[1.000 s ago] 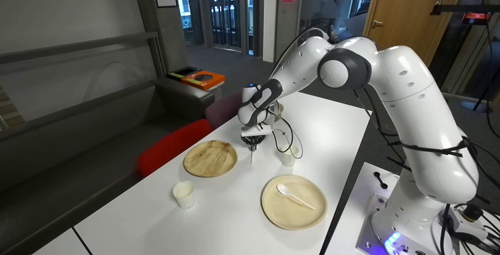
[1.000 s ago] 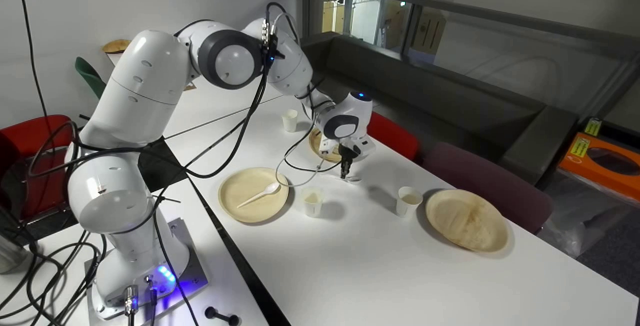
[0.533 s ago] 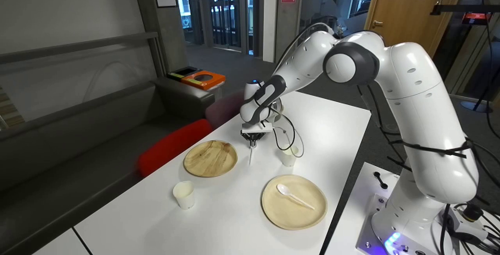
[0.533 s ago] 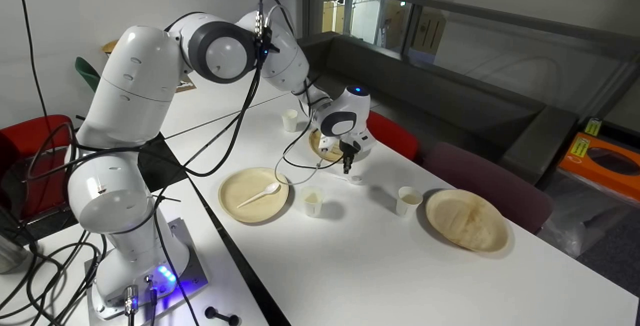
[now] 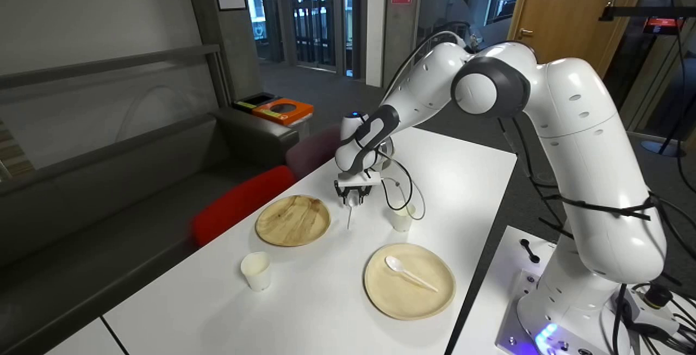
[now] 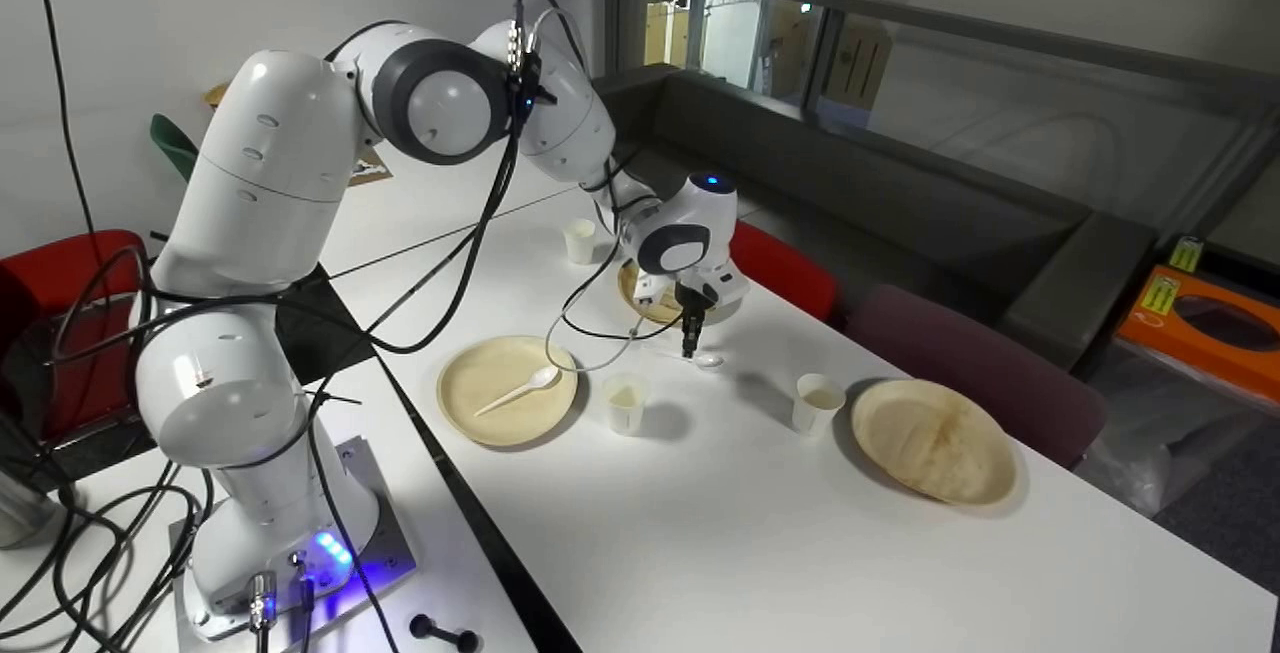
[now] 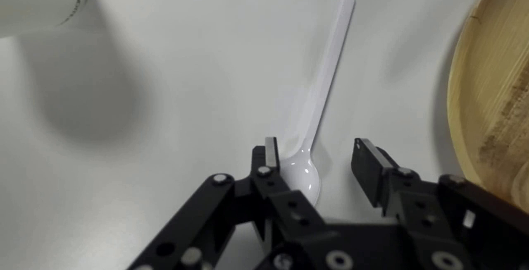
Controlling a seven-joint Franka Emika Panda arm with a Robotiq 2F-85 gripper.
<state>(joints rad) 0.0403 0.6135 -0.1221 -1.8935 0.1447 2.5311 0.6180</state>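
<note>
Over the white surface (image 5: 462, 181), holding fingers (image 7: 367, 175) apart on either side of the bowl end of a white spoon (image 7: 323, 88) lying flat between a wooden plate (image 7: 487, 108) and a pale cup (image 7: 37, 1); cannot tell whether touching it. Stands well apart from a second spoon (image 5: 412, 275) on a beige plate (image 5: 391, 292).

Free strip along the spoon (image 7: 327, 71); wooden plate (image 7: 492, 96) to one side, cup (image 7: 37, 1) opposite
</note>
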